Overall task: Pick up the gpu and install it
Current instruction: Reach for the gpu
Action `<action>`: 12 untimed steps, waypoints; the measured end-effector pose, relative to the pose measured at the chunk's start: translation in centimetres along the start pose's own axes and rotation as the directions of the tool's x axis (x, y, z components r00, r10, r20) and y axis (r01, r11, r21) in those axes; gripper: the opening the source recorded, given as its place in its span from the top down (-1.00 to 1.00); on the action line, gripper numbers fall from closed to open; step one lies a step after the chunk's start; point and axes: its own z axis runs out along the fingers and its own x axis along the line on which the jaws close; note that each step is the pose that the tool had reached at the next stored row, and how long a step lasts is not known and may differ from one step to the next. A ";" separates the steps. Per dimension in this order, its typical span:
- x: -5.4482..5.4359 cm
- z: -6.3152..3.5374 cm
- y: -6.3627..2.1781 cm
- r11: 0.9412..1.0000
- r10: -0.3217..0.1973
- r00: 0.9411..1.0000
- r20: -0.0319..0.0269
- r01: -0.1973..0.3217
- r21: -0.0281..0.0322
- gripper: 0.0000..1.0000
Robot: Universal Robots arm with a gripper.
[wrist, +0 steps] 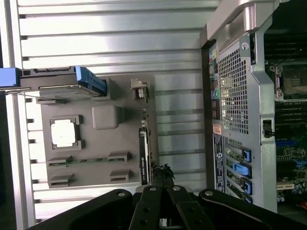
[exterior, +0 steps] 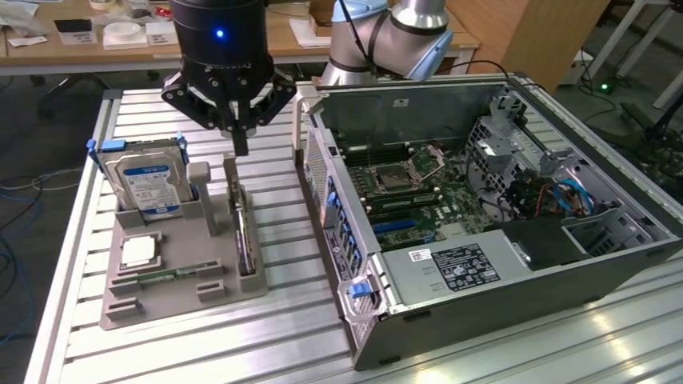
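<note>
- gpu [exterior: 243, 238] [wrist: 143, 153]: thin dark circuit-board card, standing on edge in a narrow slot of the grey plastic parts holder [exterior: 176, 292] [wrist: 103, 143]. It sits directly under the claw, not lifted, and no writing on it can be read.
- Black two-finger claw [exterior: 240, 146] [wrist: 162, 173]: fingers pressed together, gripping nothing. The tips are well above one end of the gpu, not touching it.
- Boxy silver hard drive [exterior: 149, 182] [wrist: 57, 84] with blue side rails and a blue-and-white label: upright in the same holder, beside the claw toward the exterior view's left. Label text is too small to read.
- Square silver processor chip [exterior: 139, 252] [wrist: 63, 133]: flat in a holder pocket, below the claw and toward the exterior view's left.
- Small narrow green memory stick [exterior: 160, 277] [wrist: 79, 161]: in a holder groove, past the chip from the claw.
- Open dark grey computer case [exterior: 363, 320] [wrist: 235, 96]: lying on its side, near the claw toward the exterior view's right.
- Green motherboard [exterior: 427, 200] inside the case.
- Silver power supply box [exterior: 453, 268] with a white and black sticker; print unreadable.
- Ribbed aluminium table [exterior: 213, 344] [wrist: 110, 33]: under the holder and case.
</note>
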 end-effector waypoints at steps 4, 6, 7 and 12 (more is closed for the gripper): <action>0.2 0.00 -0.09 1.000 0.000 1.000 0.000 0.000 0.000 0.79; 0.2 0.00 -0.13 1.000 0.000 1.000 0.000 0.000 0.000 0.79; 0.2 0.00 -0.14 1.000 0.000 1.000 0.000 0.000 0.000 0.79; 0.3 0.00 -0.14 1.000 0.000 1.000 0.000 0.000 0.000 0.79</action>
